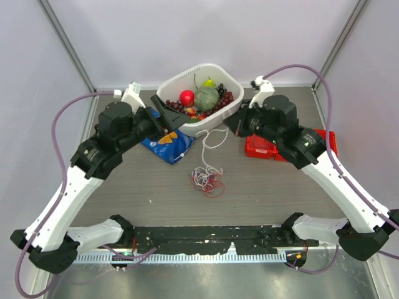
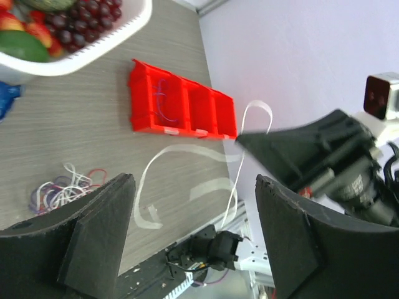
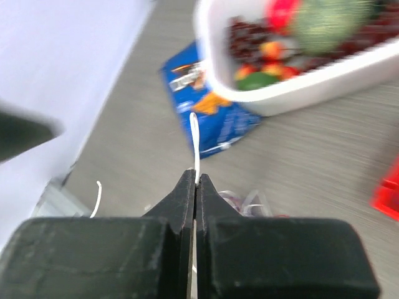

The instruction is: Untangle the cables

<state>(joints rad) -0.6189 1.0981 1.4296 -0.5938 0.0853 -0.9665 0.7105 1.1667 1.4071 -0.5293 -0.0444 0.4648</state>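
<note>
You're pinching one white cable [image 3: 196, 140] tight in the right gripper [image 3: 196, 179], while the left gripper [image 2: 194, 180] is hanging wide open, gripping nothing. The other cables [image 1: 207, 177] are lying bunched mid-scene on the table [image 1: 137, 180], so yanking hard is probably risking a tighter knot. The far white basket [image 1: 209, 124] is holding fruit [image 1: 206, 98], and the red tray [image 2: 202, 106] on the right is holding a purple strand [image 2: 163, 103].

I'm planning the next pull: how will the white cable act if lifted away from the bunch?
Probably floppy: the white cable runs in loose curves from the right gripper. Likely light, since pinched fingertips alone hold it. It may drag the tangled bunch along if strands are looped through it.
</note>
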